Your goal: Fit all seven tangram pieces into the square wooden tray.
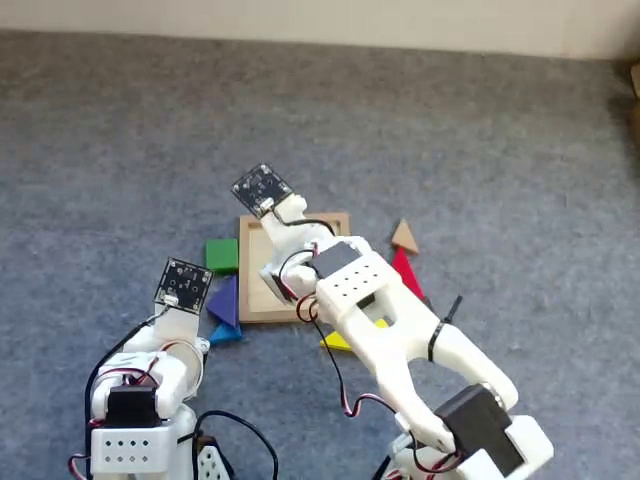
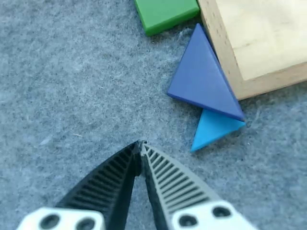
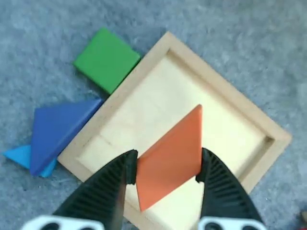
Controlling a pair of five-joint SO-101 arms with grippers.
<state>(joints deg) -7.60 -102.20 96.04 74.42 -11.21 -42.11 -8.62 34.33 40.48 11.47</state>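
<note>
The square wooden tray [image 3: 217, 84] lies on grey carpet, its floor bare. My right gripper [image 3: 165, 165] hangs over the tray, shut on an orange parallelogram [image 3: 170, 155] held by two opposite edges. My left gripper [image 2: 141, 146] is shut on nothing, low over the carpet a short way from a dark blue triangle [image 2: 204, 79] that leans against the tray's outer wall [image 2: 225, 52]. A light blue triangle [image 2: 213, 129] pokes out from under it. A green square [image 2: 165, 13] lies beside the tray corner. In the high view the right arm covers much of the tray [image 1: 330, 218].
On the tray's other side, a red piece [image 1: 408, 272], a tan triangle [image 1: 404, 236] and a yellow piece [image 1: 342, 341] lie on the carpet, the yellow one partly under the right arm. Open carpet stretches beyond the tray.
</note>
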